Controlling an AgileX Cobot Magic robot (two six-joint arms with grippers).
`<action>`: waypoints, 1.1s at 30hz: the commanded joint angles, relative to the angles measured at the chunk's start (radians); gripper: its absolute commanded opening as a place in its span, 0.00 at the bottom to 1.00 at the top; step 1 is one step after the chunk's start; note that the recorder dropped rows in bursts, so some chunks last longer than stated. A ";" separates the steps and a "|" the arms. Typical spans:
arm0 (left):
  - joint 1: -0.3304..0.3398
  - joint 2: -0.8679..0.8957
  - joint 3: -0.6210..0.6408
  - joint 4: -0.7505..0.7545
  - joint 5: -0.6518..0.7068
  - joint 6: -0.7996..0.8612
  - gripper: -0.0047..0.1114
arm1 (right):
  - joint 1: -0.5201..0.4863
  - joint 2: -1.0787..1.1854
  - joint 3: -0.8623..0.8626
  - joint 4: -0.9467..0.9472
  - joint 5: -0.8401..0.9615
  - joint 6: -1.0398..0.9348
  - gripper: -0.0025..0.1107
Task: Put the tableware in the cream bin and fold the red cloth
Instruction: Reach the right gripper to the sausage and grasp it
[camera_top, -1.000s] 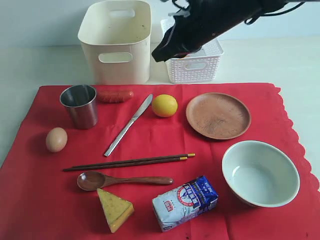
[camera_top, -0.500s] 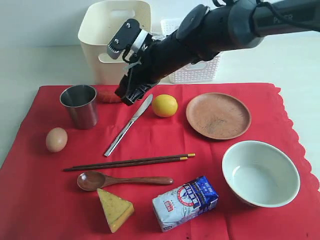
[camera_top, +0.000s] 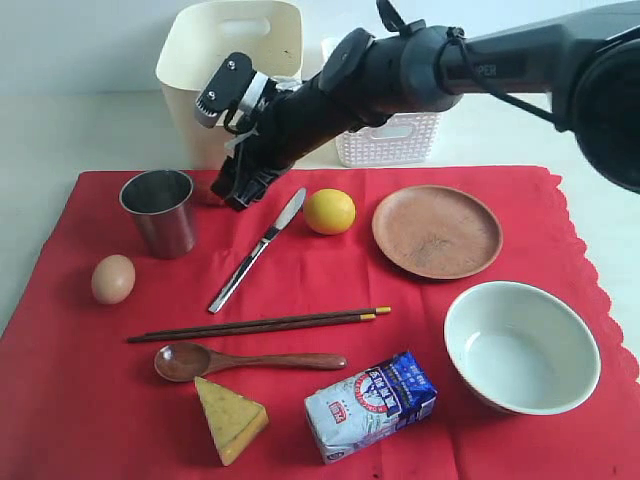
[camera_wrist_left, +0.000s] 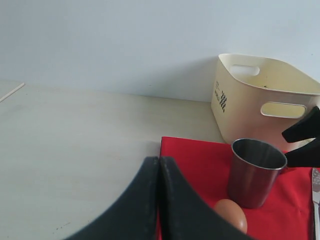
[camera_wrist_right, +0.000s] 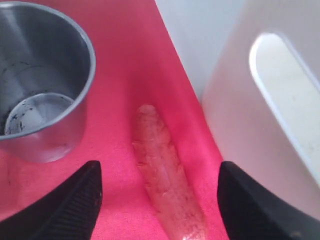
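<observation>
Right fingers (camera_wrist_right: 70, 205) spread wide over the sausage (camera_wrist_right: 165, 190), beside the empty, shiny steel cup (camera_wrist_right: 40, 85) on the red cloth (camera_wrist_right: 125, 60).

The sausage (camera_wrist_right: 160, 170) lies on the cloth (camera_top: 80, 400) between the right fingers (camera_wrist_right: 65, 210). In the exterior view the cup (camera_top: 160, 212) stands left of them, the bin (camera_top: 185, 130) behind them, the knife (camera_top: 257, 250) just right, and the egg (camera_top: 112, 279) in front.
</observation>
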 joint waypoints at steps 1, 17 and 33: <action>0.001 -0.007 0.000 -0.006 -0.003 0.001 0.06 | 0.003 0.044 -0.035 -0.055 0.002 -0.010 0.58; 0.001 -0.007 0.000 -0.006 -0.003 0.001 0.06 | 0.004 0.097 -0.038 -0.156 -0.075 -0.045 0.34; 0.001 -0.007 0.000 -0.006 -0.003 0.001 0.06 | 0.004 0.035 -0.038 -0.180 0.015 -0.089 0.02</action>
